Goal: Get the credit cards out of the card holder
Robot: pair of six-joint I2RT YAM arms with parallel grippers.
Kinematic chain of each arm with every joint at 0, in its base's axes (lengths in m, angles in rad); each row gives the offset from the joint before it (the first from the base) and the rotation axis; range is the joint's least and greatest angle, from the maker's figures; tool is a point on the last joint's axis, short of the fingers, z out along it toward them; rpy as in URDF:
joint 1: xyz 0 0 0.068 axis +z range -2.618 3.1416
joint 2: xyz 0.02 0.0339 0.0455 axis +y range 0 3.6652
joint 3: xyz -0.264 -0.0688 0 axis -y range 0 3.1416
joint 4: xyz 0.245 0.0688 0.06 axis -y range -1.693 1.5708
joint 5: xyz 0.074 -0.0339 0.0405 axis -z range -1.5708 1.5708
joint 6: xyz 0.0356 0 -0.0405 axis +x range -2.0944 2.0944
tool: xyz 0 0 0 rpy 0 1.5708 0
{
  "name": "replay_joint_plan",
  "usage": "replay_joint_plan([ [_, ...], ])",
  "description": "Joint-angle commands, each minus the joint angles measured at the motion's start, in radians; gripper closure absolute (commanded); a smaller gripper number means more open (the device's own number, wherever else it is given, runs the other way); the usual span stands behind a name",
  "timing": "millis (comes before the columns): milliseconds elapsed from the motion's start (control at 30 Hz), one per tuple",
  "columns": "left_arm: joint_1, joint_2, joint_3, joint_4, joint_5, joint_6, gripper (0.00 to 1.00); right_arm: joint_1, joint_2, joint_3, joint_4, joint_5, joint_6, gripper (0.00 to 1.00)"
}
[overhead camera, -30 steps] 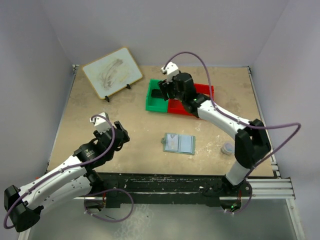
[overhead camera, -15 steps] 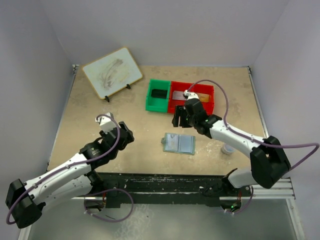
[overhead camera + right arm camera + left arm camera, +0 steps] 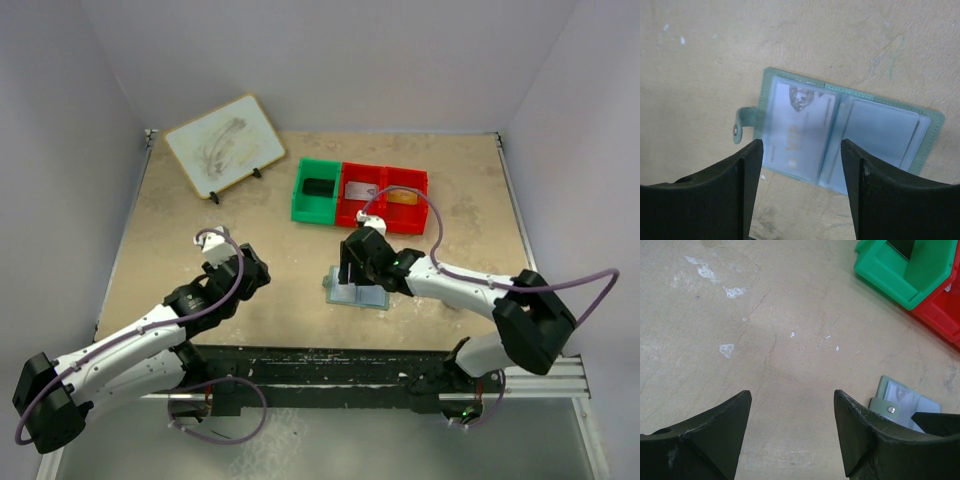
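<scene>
- card holder (image 3: 364,297) lies open and flat on the table (image 3: 200,230), lower centre of the top view, below the bins.
- right wrist view: both clear panels face up. there is a printed card (image 3: 797,125) in the left panel and a pale card (image 3: 880,132) in the right. the snap tab (image 3: 742,122) sticks out at the holder's left edge.
- right gripper (image 3: 352,268) is over the holder with jaws wide open and nothing gripped. in its wrist view the left panel shows between the fingers. can't tell if the tips touch it.
- left gripper (image 3: 248,270) is at lower left of the top view, well apart from the holder, jaws open over bare table.
- left wrist view: the holder's corner is at the lower right edge.
- green bin (image 3: 316,190) and red bin (image 3: 385,195) touch side by side, upper centre. there is a dark item in the green one, a silver card (image 3: 358,190) and an orange item in the red.
- board (image 3: 225,143) on a stand, upper left.
</scene>
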Motion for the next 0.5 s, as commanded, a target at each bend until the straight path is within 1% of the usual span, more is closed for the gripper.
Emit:
replay_joint_plan([
  [0,0.002,-0.010,0.003,0.045,0.008,-0.012,0.36,0.027,0.059,0.056,-0.031,0.044,0.021,0.33],
  [333,0.002,-0.019,-0.004,0.032,0.002,-0.012,0.36,0.071,0.181,0.149,-0.086,0.086,0.036,0.32],
  [467,0.002,-0.019,-0.003,0.032,0.000,-0.011,0.36,0.078,0.219,0.161,-0.120,0.116,0.052,0.32],
])
